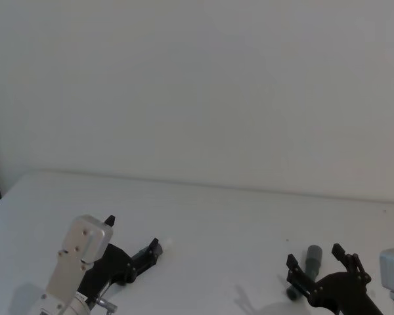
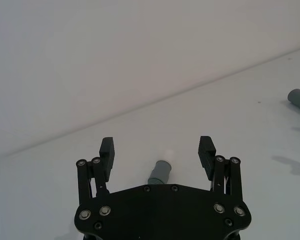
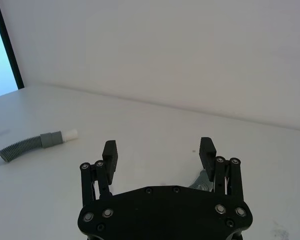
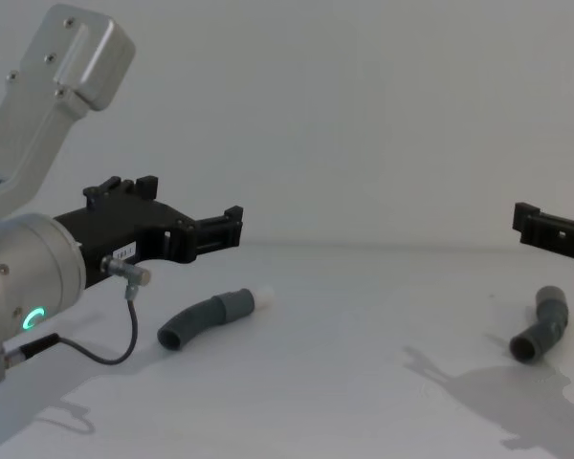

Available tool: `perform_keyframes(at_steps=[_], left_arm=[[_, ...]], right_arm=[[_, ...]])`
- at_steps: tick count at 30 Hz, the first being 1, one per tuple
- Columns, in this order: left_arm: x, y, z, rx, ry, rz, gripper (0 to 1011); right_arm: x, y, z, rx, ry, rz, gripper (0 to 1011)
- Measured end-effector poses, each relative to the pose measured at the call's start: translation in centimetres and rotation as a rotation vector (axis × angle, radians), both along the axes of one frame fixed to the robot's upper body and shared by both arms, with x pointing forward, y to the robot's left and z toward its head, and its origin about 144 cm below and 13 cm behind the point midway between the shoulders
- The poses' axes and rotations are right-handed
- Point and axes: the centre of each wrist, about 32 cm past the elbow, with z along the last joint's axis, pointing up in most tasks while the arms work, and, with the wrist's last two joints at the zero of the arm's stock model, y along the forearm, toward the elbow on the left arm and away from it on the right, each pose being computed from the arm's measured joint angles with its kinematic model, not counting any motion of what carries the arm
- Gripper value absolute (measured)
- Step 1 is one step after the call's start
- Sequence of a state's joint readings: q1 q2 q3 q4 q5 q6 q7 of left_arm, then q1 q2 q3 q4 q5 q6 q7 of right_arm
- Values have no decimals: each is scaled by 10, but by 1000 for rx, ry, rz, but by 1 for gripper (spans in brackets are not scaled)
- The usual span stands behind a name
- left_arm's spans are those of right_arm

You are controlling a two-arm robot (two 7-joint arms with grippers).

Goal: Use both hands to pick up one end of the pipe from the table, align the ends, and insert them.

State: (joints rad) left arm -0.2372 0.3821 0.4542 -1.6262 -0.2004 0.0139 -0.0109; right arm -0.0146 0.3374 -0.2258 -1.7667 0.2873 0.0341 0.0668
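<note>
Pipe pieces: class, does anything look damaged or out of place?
Nothing stands out. The white-tipped piece lies by the open left end effector, the socket piece by the open right end effector, both intact on the table.

The pipe (image 4: 196,325) is ribbed plastic, the table (image 4: 344,406) matt.

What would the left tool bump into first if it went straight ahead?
Probably nothing nearby: the left tool hovers above the white-tipped pipe piece, so it likely passes over it toward the table beyond. Depth is unclear.
</note>
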Motion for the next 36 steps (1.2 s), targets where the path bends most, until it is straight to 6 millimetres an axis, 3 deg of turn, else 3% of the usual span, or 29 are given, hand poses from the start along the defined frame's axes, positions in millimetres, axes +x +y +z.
perform_keyframes(at_steps=[36], left_arm=[[0,0,0,0,0,0,1002]], right_arm=[[0,0,0,0,0,0,1001]])
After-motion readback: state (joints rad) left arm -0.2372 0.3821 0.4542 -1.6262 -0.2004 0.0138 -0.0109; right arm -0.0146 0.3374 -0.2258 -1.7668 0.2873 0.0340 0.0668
